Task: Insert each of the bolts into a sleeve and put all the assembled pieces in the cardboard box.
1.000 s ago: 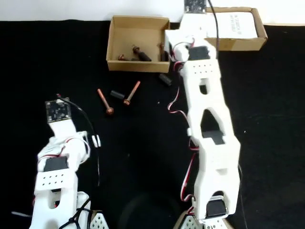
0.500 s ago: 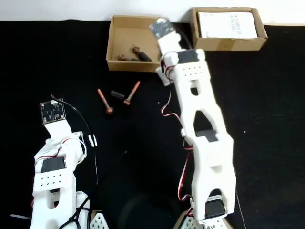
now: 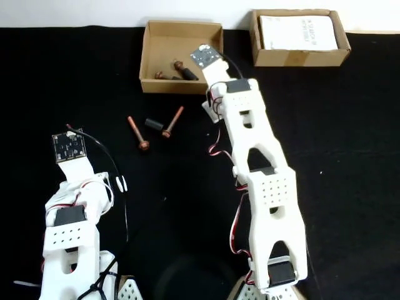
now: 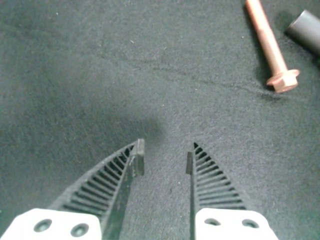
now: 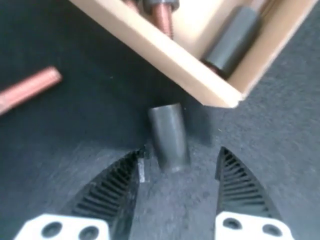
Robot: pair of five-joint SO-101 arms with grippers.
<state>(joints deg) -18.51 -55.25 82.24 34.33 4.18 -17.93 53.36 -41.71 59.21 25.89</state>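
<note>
- The black table (image 3: 350, 156) covers the high view from just under the top edge down to the bottom.
- The right arm (image 3: 269, 194) rises from the lower centre-right. It slants up and to the left, and its wrist ends over the lower right corner of the cardboard box (image 3: 145, 59).
- The left arm (image 3: 69, 225) sits folded in the lower left corner, with its wrist at the left middle, well apart from that box.
- The cardboard box stands at upper centre, slightly left. Assembled pieces (image 3: 185, 70), copper bolts in dark sleeves, lie along its lower wall.
- A second box (image 3: 340, 57) in the upper right holds a white sheet (image 3: 297, 31).
- The right gripper (image 5: 181, 162) is released, jaws spread wide, low over the cloth just outside a corner of the cardboard box.
- The left gripper (image 4: 165, 157) is also released, with nothing between its jaws, above bare cloth.
- Two bare bolts lie at centre left of the high view. The left bolt (image 3: 136, 132) and the right bolt (image 3: 174, 121) lean toward each other in a V, heads at the lower ends.
- A loose sleeve (image 3: 154, 123) lies between those bolts, near the right bolt's head.
- Another dark sleeve, the corner sleeve (image 5: 169, 136), lies on the cloth. One end sits between the right gripper's fingertips and the other points at the box's near wall. One fingertip is just beside it, and I cannot tell whether they touch.
</note>
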